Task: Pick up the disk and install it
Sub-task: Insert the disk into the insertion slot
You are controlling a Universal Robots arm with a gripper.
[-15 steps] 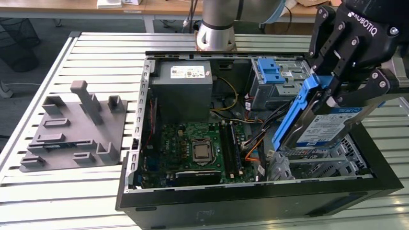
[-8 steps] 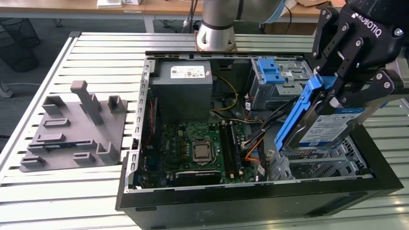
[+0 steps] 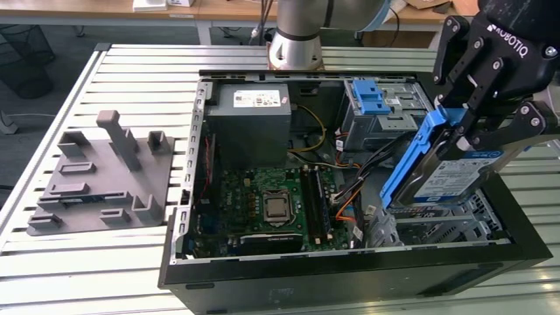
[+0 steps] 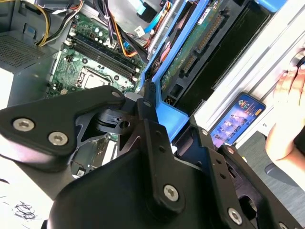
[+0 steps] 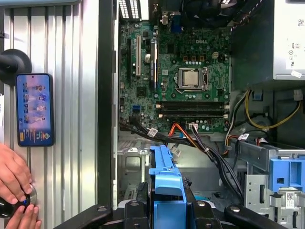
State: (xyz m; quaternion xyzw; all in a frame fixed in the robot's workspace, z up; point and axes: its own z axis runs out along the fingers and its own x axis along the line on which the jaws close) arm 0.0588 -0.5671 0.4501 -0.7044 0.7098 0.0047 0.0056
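Fingers (image 3: 525, 121) of the gripper (image 3: 494, 134) are clamped on the disk (image 3: 455, 177), across its blue rails near the upper end. Disk hangs tilted, lower end pointing into the open PC case (image 3: 350, 272). Prob. held that way so the free end can lead into the metal bay (image 3: 437, 226) right below the fingers. Motherboard (image 3: 271, 203) & grey PSU (image 3: 254, 121) lie well off to one side of the fingers. Case sits on a slatted metal counter (image 3: 131, 72); grey fixture (image 3: 96, 184) is far from the fingers. Phone (image 5: 34, 109) lies on the counter past the case wall, w/ a person's hand (image 5: 14, 176) near it. Wooden desk (image 3: 219, 10) beyond.
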